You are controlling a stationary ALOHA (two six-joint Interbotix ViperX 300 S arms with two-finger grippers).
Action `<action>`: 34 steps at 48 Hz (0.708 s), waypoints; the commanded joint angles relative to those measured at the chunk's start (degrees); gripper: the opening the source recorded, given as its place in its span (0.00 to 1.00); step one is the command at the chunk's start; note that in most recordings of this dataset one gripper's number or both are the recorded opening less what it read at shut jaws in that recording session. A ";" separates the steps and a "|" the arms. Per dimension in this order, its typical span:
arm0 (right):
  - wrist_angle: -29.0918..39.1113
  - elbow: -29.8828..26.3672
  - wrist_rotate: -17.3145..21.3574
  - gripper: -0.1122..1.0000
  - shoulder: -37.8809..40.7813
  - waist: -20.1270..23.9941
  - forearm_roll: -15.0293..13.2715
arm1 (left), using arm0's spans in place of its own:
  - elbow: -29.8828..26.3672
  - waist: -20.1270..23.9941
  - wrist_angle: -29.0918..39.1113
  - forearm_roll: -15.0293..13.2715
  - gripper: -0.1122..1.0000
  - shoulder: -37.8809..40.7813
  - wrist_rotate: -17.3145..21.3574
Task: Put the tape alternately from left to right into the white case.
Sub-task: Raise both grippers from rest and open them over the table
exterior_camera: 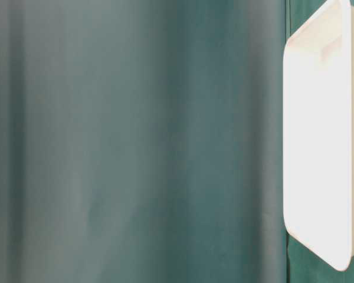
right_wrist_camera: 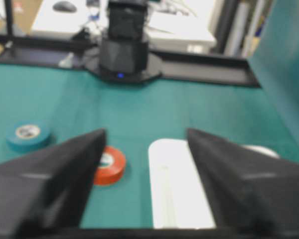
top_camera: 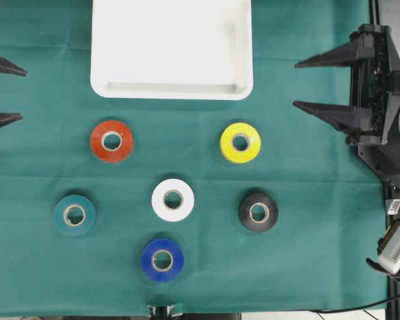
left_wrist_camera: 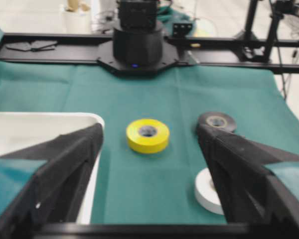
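large shallow white plastic case lies at the top centre, holding no rolls. six glossy tape rolls lie flat below it, well apart: red, yellow, teal, white, black, blue.

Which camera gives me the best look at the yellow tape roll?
The overhead view: the yellow tape roll lies whole and sharp on the green cloth, below the white case, right corner. The left wrist view also shows it, lower, between its open jaws. The table-level and right wrist views do not show it.
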 commanded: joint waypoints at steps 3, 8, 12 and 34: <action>-0.26 -0.35 0.09 0.67 0.35 -0.09 0.00 | -0.44 -0.18 0.09 -0.09 0.91 0.35 0.09; -0.18 -0.35 0.09 0.89 0.44 -0.09 0.00 | -0.53 -0.18 0.70 -0.18 0.91 0.35 0.00; -0.18 -0.35 0.09 0.89 0.44 -0.09 0.00 | -0.53 -0.18 0.79 -0.18 0.91 0.35 -0.09; 1.85 -3.87 0.09 0.89 8.79 -0.35 0.00 | -3.69 0.88 5.62 -0.44 0.91 7.29 -0.26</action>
